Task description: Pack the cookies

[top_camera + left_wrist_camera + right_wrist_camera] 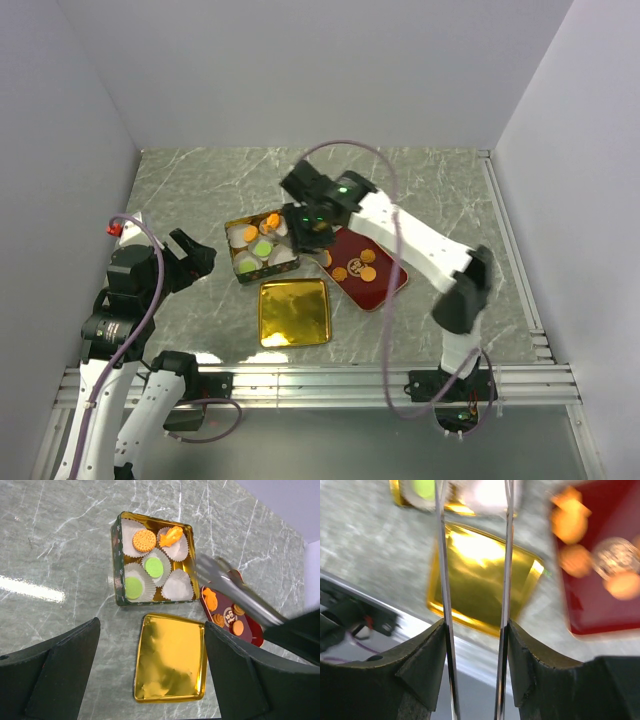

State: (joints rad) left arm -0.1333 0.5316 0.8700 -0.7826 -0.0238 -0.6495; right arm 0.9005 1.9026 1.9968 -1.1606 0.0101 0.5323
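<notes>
Inspector: Location of goods, largest item first?

Technician: Marble-pattern table (180, 190). On it lies the gold lid (170, 660), just on the near side of the open tin (116, 555). The red tray (386, 284) sits just beside the tin on its right. Five paper cups (177, 586) show in the tin. Four hold cookies (144, 540): one round orange, one irregular orange, two green. The fifth cup is empty. About five more cookies lie loose on the tray.

Inspector: Handling properties?

Technician: Judged light, stiff and brittle. They are flat, so there is little edge to catch. A pinch across the rim with light pressure is advised. Too hard may crack one; too slack may drop it.

Inspector: State of the pincers?

Technician: Right gripper (476, 630) is clamped on metal tongs (234, 591), one finger against each blade. The blades stand apart, roughly parallel, with the tips over the tin's tray-side edge near the empty cup. The views are blurred, so I cannot tell whether a cookie sits between the tips. Left gripper (152, 630) is spread wide, holding nothing and touching nothing, off to the left of the tin and well apart from it.
</notes>
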